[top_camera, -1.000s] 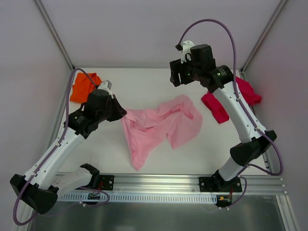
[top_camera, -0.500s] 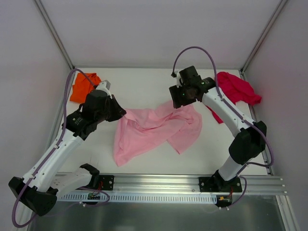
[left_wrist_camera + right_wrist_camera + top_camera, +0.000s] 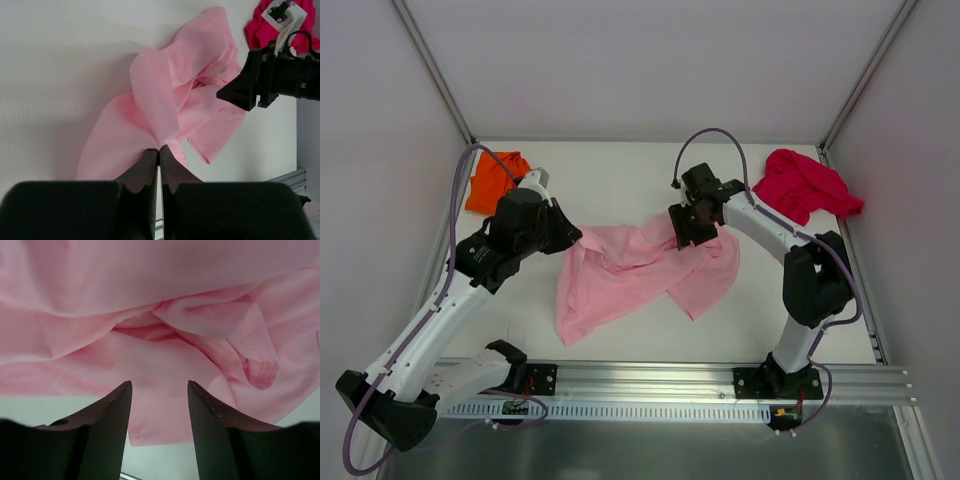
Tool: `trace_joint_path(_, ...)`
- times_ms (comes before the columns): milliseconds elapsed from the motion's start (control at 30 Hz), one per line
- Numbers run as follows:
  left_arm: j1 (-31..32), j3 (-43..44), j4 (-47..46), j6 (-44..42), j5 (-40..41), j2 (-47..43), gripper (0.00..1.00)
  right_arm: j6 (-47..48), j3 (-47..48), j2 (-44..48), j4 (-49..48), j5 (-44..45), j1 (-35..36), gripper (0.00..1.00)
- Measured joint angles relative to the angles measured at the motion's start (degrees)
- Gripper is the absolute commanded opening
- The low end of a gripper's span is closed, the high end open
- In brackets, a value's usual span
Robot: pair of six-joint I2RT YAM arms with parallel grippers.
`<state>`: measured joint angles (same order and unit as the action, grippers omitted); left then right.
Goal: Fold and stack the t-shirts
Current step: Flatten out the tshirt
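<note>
A light pink t-shirt (image 3: 640, 270) lies crumpled across the middle of the table (image 3: 620, 175). My left gripper (image 3: 575, 236) is shut on its left edge, and the pink cloth (image 3: 155, 110) bunches out from between the closed fingertips (image 3: 150, 155). My right gripper (image 3: 682, 232) hangs low over the shirt's upper right part, open, with pink fabric (image 3: 160, 340) just beyond and between its fingers (image 3: 117, 405). An orange t-shirt (image 3: 492, 180) sits bunched at the back left corner. A crimson t-shirt (image 3: 805, 185) lies bunched at the back right.
White walls with metal posts (image 3: 435, 70) close in the table on three sides. The mounting rail (image 3: 650, 385) runs along the near edge. The right arm's cable (image 3: 715, 135) loops above its wrist.
The right arm has dropped from high at the back down onto the pink shirt's upper right part. The shirt's lower left flap has spread leftward. The left gripper has barely moved.
</note>
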<state>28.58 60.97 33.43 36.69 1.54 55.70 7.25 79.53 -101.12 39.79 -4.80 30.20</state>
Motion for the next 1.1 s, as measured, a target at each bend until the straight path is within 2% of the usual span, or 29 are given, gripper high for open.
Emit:
trace_joint_path(367,0.0,0.0,2.9,0.0,0.7,-2.2,0.00,-1.4,0.7,-8.0,-4.1,4.7,-0.4,0.47)
trace_joint_path(567,0.0,0.0,4.8,0.0,2.3,-3.3,0.00,-1.7,6.1,-12.0,-4.6,7.1,-0.7,0.47)
trace_joint_path(1000,0.0,0.1,6.4,0.2,3.5,-3.4,0.00,-1.7,9.7,-12.3,-5.3,7.8,-2.0,0.47)
trace_joint_path(1100,0.0,0.1,6.4,0.1,3.5,-3.4,0.00,-1.7,9.7,-12.3,-5.3,7.8,-2.4,0.42)
